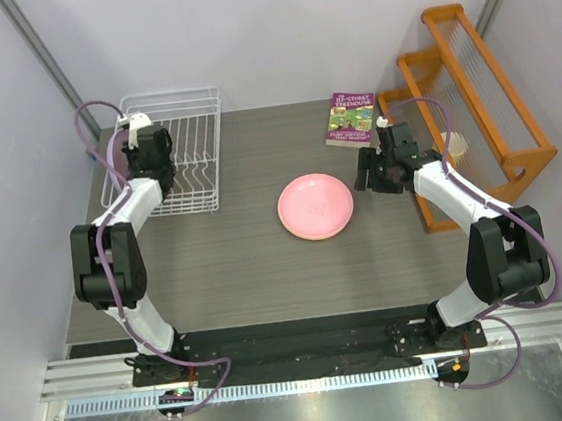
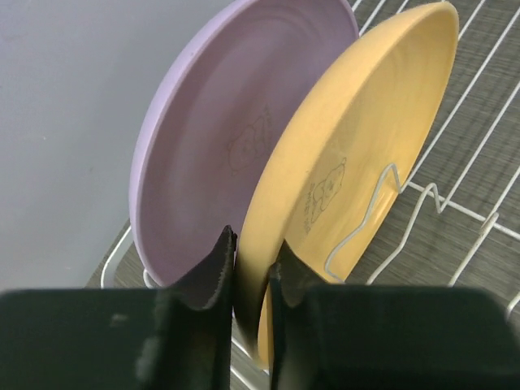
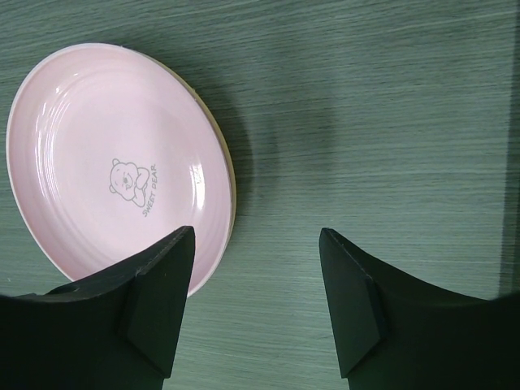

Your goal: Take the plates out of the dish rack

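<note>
From above, the left arm's wrist covers the plates standing in the white wire dish rack (image 1: 178, 141), and its own fingers are hidden there too. In the left wrist view the lower rims of both plates are cut off behind the fingers. A faint bear print and a line of writing on the orange-yellow plate (image 2: 366, 146) are too soft to read.

The pink plate (image 3: 114, 162) reads "SWEET DEAR" beside a bear; a thin yellowish edge (image 3: 230, 179) shows under its side nearest the right gripper. The book (image 1: 352, 119) beyond that gripper has "Storey Treehouse" in its title.

The left arm stretches forward into the rack. The left gripper (image 2: 253, 248) is narrow, pinching the orange-yellow plate's rim – one finger slipped between it and the lilac plate (image 2: 219, 122) just to its left. The right arm bends inward; the right gripper (image 3: 256, 236) hangs wide and holds nothing over the table (image 3: 390, 122) – the pink plate lies flat just to its left.
</note>
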### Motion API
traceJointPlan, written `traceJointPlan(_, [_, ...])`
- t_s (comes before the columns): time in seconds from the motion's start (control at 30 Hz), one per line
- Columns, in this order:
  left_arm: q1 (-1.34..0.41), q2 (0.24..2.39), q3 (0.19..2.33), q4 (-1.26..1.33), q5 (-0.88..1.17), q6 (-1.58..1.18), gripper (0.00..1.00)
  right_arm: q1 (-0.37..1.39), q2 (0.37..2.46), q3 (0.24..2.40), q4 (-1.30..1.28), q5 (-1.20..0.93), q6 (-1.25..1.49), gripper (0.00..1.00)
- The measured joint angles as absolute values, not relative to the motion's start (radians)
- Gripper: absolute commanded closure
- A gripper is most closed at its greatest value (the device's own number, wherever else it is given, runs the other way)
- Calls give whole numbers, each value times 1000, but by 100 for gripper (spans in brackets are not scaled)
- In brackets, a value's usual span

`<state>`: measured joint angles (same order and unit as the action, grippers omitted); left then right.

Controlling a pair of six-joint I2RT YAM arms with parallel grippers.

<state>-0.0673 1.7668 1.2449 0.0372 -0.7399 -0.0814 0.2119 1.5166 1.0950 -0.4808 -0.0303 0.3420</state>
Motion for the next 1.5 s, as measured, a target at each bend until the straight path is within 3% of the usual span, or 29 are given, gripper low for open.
traceJointPlan(0.33, [-85,1746,1249,-12,-744,-70,100,212,1517,1095,-481,-31,341,32])
traceJointPlan(0.73, [-238,1672,1183,238,-1084,224,100,212,1509,1095,-488,-30,327,31])
traceJointPlan(1.03, [-284,1547,1184,297,-1182,294,100,212,1448,1095,-504,-27,318,31])
traceJointPlan(1.2, [-354,1441,1218,44,-1054,115,100,212,1403,1095,-504,-58,319,30])
traceJointPlan(1.5, [-384,1268,1203,-221,-590,-289,100,214,1275,1033,-333,-255,398,30])
